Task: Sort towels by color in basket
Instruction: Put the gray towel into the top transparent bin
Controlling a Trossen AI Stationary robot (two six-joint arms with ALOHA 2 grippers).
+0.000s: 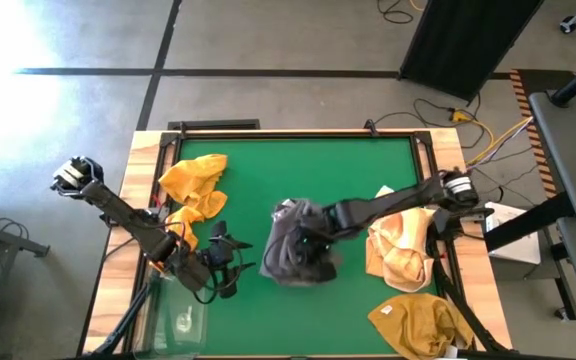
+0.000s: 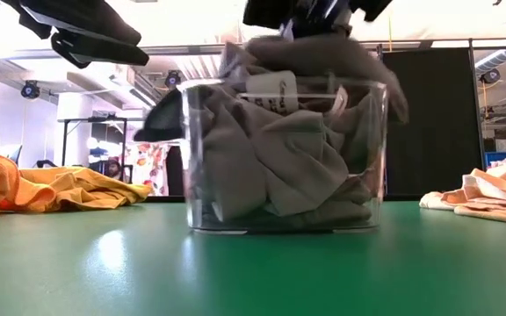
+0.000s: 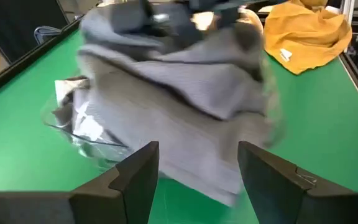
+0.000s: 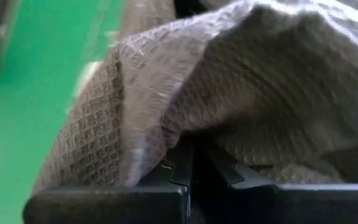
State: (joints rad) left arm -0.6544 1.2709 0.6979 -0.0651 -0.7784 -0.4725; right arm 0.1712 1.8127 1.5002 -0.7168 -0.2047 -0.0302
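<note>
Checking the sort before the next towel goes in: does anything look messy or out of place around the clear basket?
The dark grey cloth towels overfill the clear plastic basket, bulging above its rim, with a fold draped over the side. The right tool is pressed into the heap.

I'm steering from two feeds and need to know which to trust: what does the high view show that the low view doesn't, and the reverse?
Only the high view shows both arms whole, the left gripper waiting beside the grey pile, jaws open, the right gripper on it, and the mustard towel at the table's near right corner.

Only the low view shows that the grey towels sit in a clear container, heaped above its rim.

Both show the grey towels, the orange towels and the peach towel.
</note>
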